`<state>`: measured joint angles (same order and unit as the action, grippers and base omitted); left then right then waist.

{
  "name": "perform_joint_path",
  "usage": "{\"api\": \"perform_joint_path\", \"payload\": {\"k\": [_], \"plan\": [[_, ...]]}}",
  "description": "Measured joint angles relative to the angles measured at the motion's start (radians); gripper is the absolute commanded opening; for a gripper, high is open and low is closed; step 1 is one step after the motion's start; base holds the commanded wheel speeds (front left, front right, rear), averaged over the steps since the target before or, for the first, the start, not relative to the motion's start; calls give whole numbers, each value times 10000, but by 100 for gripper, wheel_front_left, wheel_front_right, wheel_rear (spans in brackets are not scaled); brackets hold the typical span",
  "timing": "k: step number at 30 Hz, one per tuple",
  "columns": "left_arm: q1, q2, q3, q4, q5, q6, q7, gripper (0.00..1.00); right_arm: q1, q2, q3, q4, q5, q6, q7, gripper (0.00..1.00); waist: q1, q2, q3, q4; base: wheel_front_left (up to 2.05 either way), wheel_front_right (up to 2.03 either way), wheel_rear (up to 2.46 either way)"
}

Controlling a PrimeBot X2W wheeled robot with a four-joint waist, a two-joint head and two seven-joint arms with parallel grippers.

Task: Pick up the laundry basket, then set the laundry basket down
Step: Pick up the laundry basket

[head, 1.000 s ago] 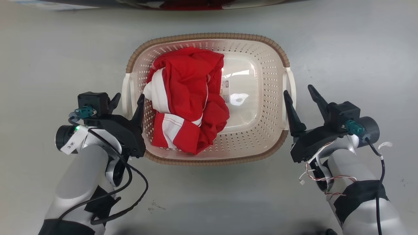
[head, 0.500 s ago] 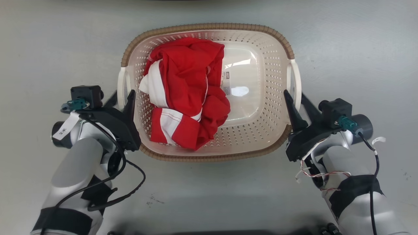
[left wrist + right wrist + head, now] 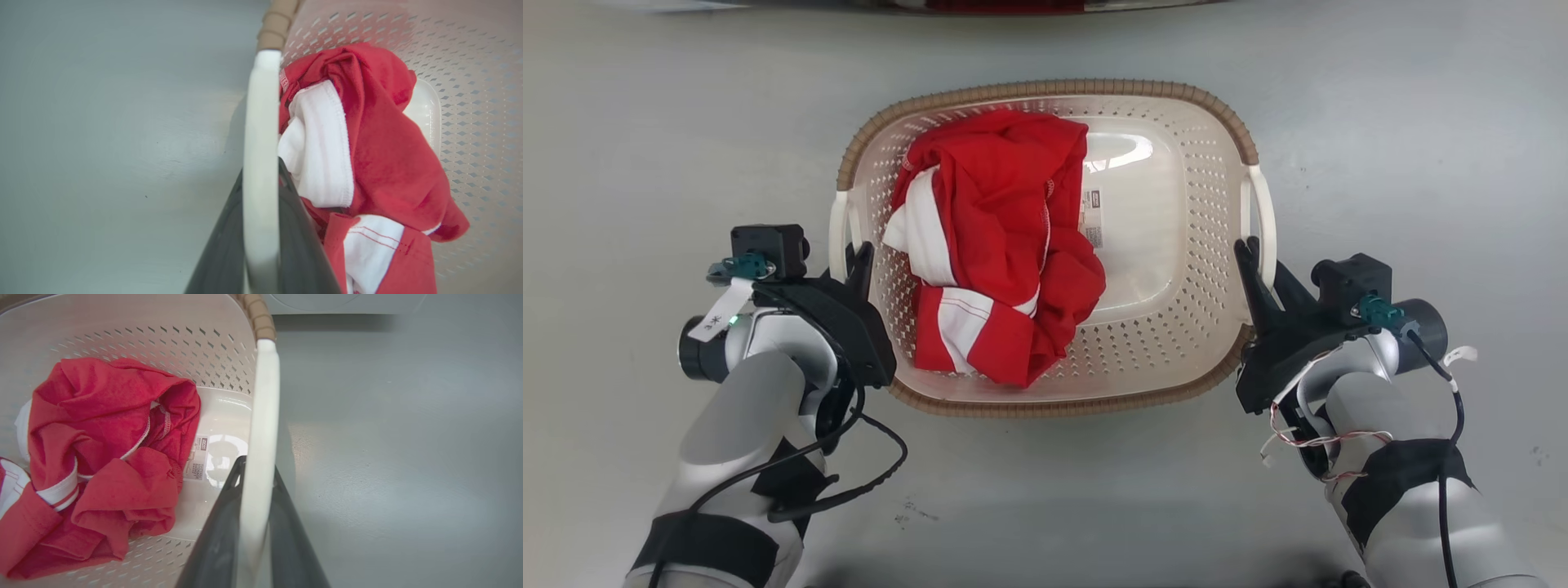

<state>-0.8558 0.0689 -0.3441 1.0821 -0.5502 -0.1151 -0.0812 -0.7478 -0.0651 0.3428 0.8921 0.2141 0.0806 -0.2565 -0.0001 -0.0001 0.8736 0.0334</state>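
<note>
Most of what I saw from the head camera was smooth pale grey floor (image 3: 1380,122). The cream-white perforated plastic laundry basket (image 3: 1209,245), with its brown woven-look rim, sat square between both arms over that floor. I could not tell whether it had left the ground. A crumpled red and white garment (image 3: 996,245) lay heaped toward its left side, so I judged that side the heavier. The left gripper (image 3: 848,260) was clamped on the white left side handle (image 3: 260,163), one dark finger on either side of it. The right gripper (image 3: 1260,261) pinched the white right side handle (image 3: 259,457) likewise. For the lift I judged both arms should rise together, level and slowly, so neither thin handle slid out
</note>
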Motion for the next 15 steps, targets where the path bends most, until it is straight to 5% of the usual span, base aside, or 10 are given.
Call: {"api": "perform_joint_path", "payload": {"k": [15], "plan": [[15,-447,-203,1080,-368,-142,451,0,-46,98,-31,1806,334,174,178,0,0,0,-1137,119,0,0,0]]}}
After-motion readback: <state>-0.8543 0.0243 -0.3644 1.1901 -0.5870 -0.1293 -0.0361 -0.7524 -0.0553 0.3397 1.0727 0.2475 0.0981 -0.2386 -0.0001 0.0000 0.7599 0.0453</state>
